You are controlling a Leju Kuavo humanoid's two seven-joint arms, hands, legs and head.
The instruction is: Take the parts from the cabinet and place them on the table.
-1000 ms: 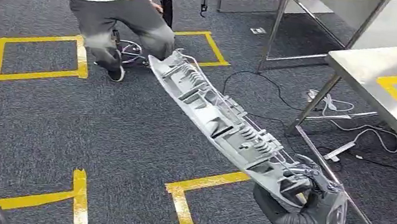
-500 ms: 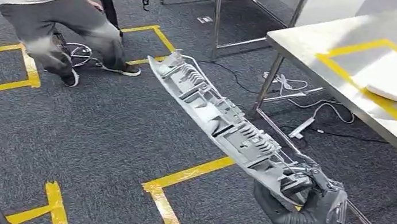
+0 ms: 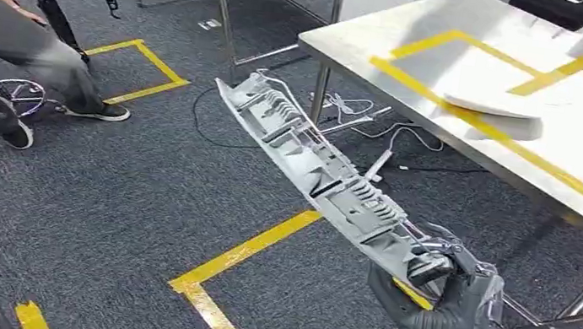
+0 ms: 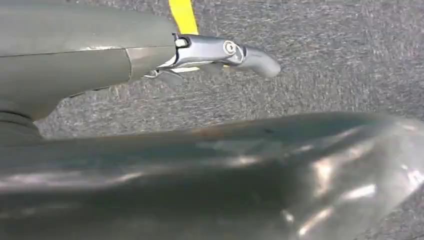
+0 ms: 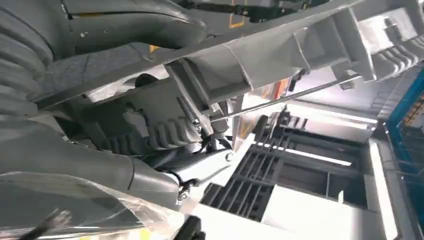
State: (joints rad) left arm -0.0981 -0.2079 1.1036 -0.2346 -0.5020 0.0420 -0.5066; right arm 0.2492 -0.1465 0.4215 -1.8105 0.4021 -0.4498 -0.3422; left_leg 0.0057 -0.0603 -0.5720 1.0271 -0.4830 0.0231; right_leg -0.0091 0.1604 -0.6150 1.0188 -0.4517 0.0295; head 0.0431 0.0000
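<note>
View swung twd table point(image 3: 491, 46), part point(image 3: 321, 173) in fingers point(image 3: 428, 267)

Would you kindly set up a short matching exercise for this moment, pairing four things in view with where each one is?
Things:
1. long grey plastic part
2. white curved part
3. person's shoes
4. white cables

Places:
A. on the steel table, inside the yellow tape outline
B. on the carpet beneath the table's edge
C. held at one end by the right hand
D. on the carpet near a yellow floor square

Pairs: 1-C, 2-A, 3-D, 4-B
</note>
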